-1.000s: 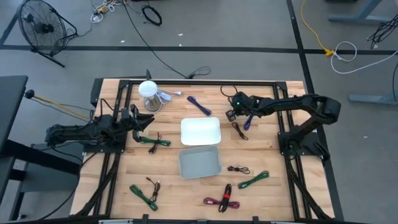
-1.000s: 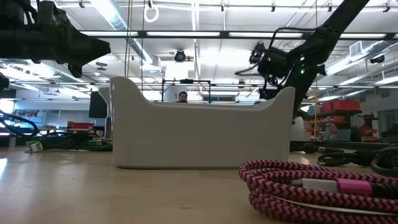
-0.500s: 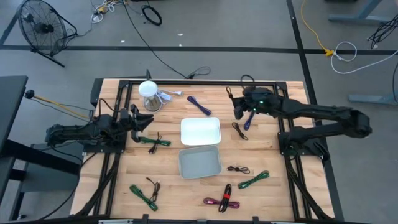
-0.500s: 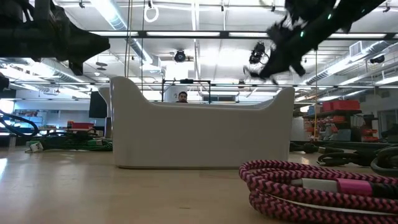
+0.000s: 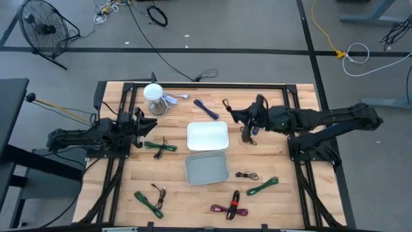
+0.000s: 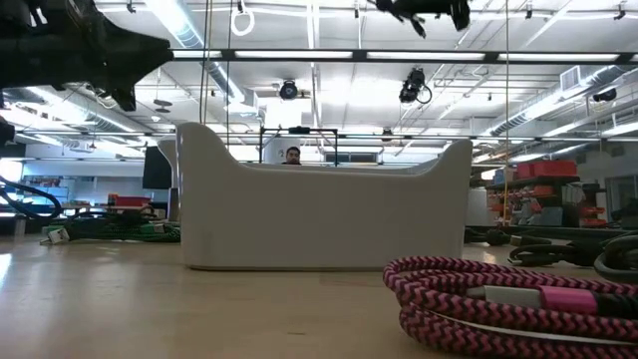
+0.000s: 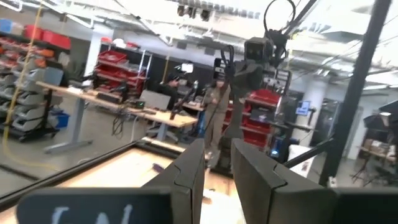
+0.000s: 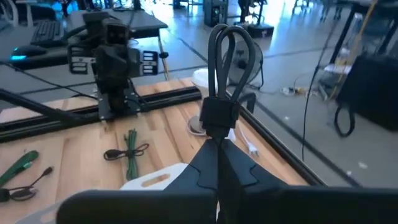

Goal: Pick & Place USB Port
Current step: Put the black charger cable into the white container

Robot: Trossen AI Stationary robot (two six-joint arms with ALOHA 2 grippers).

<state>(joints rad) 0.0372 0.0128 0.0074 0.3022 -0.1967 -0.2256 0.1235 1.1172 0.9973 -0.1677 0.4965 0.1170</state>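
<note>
I see the wooden tabletop [image 5: 129, 187] carrying a white tray [image 5: 207, 136] and grey tray [image 5: 206, 169] mid-table. My left gripper [image 5: 147, 127] waits by the left edge, fingers nearly closed, empty. My right gripper [image 5: 235, 116] hangs beside the white tray toward the far edge, clamped on a bundled black USB cable [image 8: 225, 56].

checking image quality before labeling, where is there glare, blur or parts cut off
Low view: ceiling strip lights glare, the pink braided cable is soft up close, the right gripper is cropped at the top edge. Right wrist view: the black cable bundle is sharp, the room behind washed out.
</note>
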